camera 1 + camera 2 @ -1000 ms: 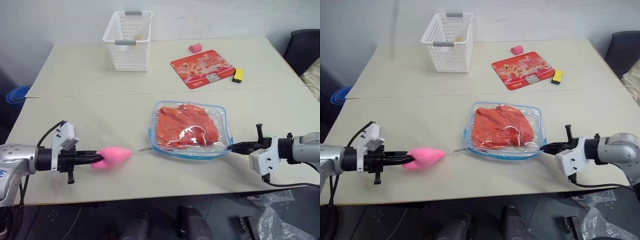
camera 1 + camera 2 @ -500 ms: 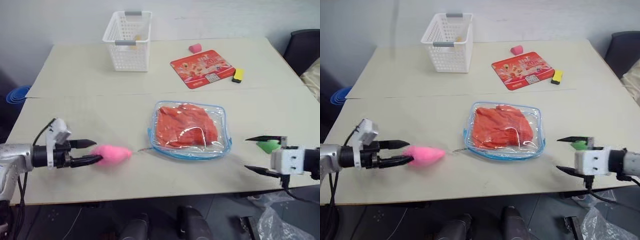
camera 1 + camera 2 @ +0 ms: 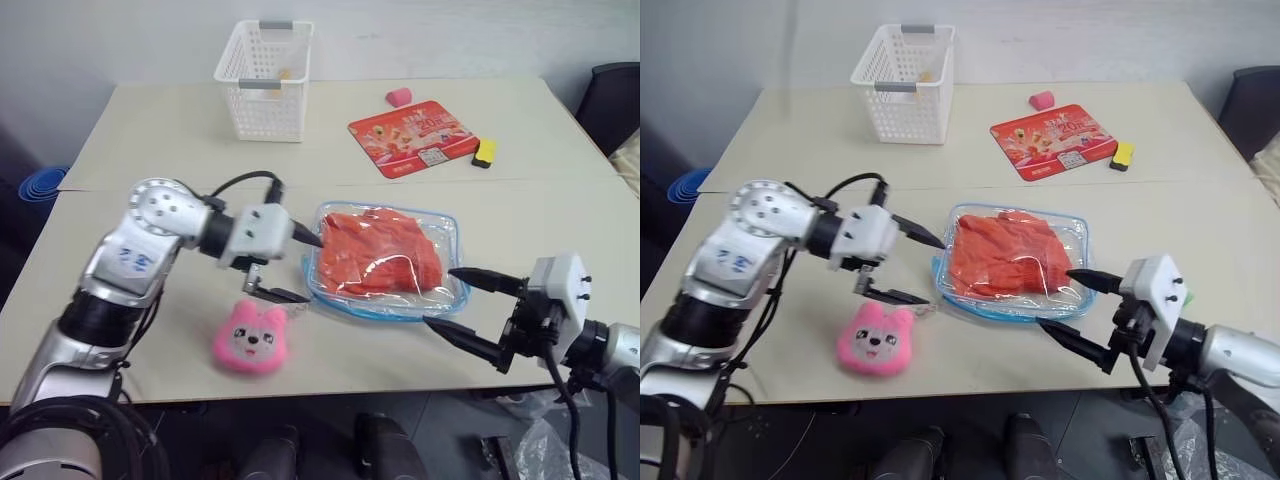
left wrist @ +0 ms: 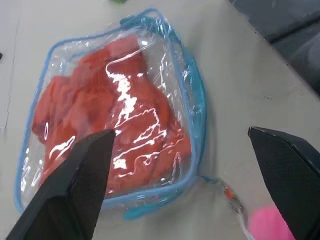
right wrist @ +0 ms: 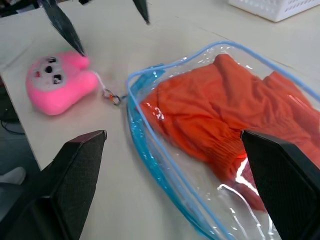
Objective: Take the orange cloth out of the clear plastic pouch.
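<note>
Let go of charm and pouch edge a second ago — both pincers, left (image 3: 296, 268) and right (image 3: 446, 300), now spread wide at frame centre beside the clear plastic pouch (image 3: 386, 302), orange cloth (image 3: 378, 252) inside.

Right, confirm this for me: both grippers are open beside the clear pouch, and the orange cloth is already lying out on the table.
One part is wrong. The orange cloth is inside the clear plastic pouch, not out on the table; the right wrist view shows it behind the plastic. The left gripper and right gripper are indeed open beside the pouch.

left gripper (image 3: 295, 268): jaws wide, empty, aimed right | right gripper (image 3: 447, 299): jaws wide, empty, aimed left
</note>
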Controlling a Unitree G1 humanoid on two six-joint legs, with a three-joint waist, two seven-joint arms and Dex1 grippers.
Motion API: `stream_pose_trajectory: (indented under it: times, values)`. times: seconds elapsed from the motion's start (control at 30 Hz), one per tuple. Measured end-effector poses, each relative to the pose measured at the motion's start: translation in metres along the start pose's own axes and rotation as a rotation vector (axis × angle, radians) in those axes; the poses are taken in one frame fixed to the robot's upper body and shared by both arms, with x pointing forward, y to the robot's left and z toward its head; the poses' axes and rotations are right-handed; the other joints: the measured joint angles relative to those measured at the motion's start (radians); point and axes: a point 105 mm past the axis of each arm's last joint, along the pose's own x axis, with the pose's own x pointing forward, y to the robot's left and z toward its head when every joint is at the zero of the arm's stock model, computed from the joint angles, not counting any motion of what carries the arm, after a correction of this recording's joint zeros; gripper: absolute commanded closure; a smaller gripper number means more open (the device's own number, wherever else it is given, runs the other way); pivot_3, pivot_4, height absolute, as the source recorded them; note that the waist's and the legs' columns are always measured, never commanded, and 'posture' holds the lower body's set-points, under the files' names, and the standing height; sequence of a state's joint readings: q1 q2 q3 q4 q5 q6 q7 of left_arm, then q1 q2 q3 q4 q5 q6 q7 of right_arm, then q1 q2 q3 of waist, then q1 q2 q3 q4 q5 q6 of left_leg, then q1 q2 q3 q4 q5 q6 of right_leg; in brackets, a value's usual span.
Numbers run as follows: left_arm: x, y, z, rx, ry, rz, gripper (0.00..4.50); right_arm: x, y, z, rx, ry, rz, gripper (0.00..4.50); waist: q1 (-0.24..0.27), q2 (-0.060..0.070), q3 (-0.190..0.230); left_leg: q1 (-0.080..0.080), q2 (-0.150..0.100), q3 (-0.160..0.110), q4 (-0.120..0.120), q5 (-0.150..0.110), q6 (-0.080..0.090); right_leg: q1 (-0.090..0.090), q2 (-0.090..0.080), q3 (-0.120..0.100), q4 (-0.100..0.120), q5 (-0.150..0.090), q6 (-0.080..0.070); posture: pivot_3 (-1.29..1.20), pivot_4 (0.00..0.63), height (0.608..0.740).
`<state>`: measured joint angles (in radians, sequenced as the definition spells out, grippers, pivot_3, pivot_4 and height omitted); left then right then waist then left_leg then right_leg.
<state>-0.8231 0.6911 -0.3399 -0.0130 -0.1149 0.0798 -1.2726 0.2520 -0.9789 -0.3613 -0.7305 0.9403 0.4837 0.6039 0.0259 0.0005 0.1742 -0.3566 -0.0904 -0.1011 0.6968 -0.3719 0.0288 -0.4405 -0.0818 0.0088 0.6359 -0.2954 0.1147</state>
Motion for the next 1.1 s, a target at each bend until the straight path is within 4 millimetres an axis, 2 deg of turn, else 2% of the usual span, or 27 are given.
stream_pose_trajectory:
  times: [0.1, 0.2, 0.37, 0.47, 0.63, 0.67, 0.87, 0.9, 1.0, 1.07, 1.1]
  values:
    - [0.013, -0.002, -0.014, 0.07, 0.04, -0.016, 0.02, 0.0, 0.003, -0.003, 0.004, 0.012, -0.009, 0.0, 0.001, 0.0, 0.0, -0.001, 0.0, 0.0, 0.0, 0.0, 0.0, -0.001, 0.0, 0.0, 0.001, 0.0, 0.0, 0.0, 0.15, 0.74]
    - [0.024, -0.003, -0.019, 0.131, 0.046, -0.024, 0.02, -0.001, 0.005, -0.008, 0.011, 0.022, -0.021, 0.0, 0.003, 0.0, 0.0, -0.001, -0.001, 0.0, 0.001, 0.0, 0.0, -0.001, 0.0, 0.0, 0.001, 0.0, 0.0, 0.0, 0.15, 0.74]
    - [0.042, 0.001, -0.014, 0.161, -0.004, 0.008, 0.02, -0.001, 0.007, -0.01, -0.005, 0.03, -0.03, 0.0, 0.007, 0.0, 0.0, -0.001, -0.001, 0.0, 0.001, 0.0, 0.0, -0.001, 0.0, 0.0, 0.001, 0.0, 0.0, 0.0, 0.15, 0.74]
    - [0.046, 0.002, -0.017, 0.166, 0.006, 0.017, 0.63, -0.001, 0.007, -0.012, -0.008, 0.034, -0.03, 0.0, 0.005, 0.0, 0.0, -0.001, -0.001, 0.0, 0.001, 0.0, 0.0, -0.001, 0.0, 0.0, 0.001, 0.0, 0.001, 0.0, 0.15, 0.74]
    - [0.046, 0.001, -0.017, 0.176, 0.009, 0.015, 2.05, -0.001, 0.008, -0.012, -0.017, 0.032, -0.022, 0.0, 0.002, 0.0, 0.0, -0.001, 0.0, 0.0, 0.001, 0.0, 0.0, -0.002, 0.0, 0.0, 0.002, 0.0, 0.001, 0.0, 0.15, 0.74]
    - [0.045, 0.001, -0.017, 0.177, 0.01, 0.014, 2.47, -0.001, 0.008, -0.012, -0.021, 0.032, -0.022, 0.0, 0.003, 0.0, 0.0, -0.001, -0.001, 0.0, 0.001, 0.0, 0.0, -0.002, 0.0, 0.0, 0.002, 0.0, 0.001, 0.0, 0.15, 0.74]
    - [0.048, -0.006, -0.02, 0.156, 0.009, 0.001, 4.35, -0.001, 0.008, -0.012, -0.033, 0.034, -0.014, 0.0, 0.003, 0.0, 0.0, -0.001, -0.001, 0.0, 0.001, 0.0, 0.0, -0.002, 0.0, 0.0, 0.002, 0.0, 0.001, 0.0, 0.15, 0.74]
    - [0.048, -0.007, -0.021, 0.147, 0.007, -0.002, 4.47, -0.001, 0.007, -0.012, -0.036, 0.037, -0.014, 0.0, 0.003, 0.0, 0.0, -0.001, -0.001, 0.0, 0.001, 0.0, 0.0, -0.002, 0.0, 0.0, 0.002, 0.0, 0.001, 0.0, 0.15, 0.74]
    - [0.051, -0.015, -0.021, 0.086, -0.011, -0.012, 4.47, -0.001, 0.008, -0.013, -0.044, 0.043, -0.008, 0.0, 0.003, 0.0, 0.0, -0.001, -0.001, 0.0, 0.001, 0.0, 0.0, -0.002, 0.0, 0.0, 0.002, 0.0, 0.001, 0.0, 0.15, 0.74]
    - [0.052, -0.016, -0.014, -0.044, -0.077, 0.013, 4.47, -0.002, 0.008, -0.014, -0.05, 0.048, -0.007, 0.0, 0.003, 0.0, 0.0, -0.001, -0.001, 0.0, 0.001, 0.0, 0.0, -0.002, 0.0, 0.0, 0.002, 0.0, 0.001, 0.0, 0.15, 0.74]
    - [0.052, -0.014, -0.009, -0.092, -0.112, 0.029, 4.5, -0.002, 0.008, -0.014, -0.053, 0.05, -0.004, 0.38, 0.004, 0.0, 0.0, -0.001, -0.001, 0.0, 0.001, 0.0, 0.0, -0.002, 0.0, 0.0, 0.002, 0.0, 0.001, 0.0, 0.15, 0.74]
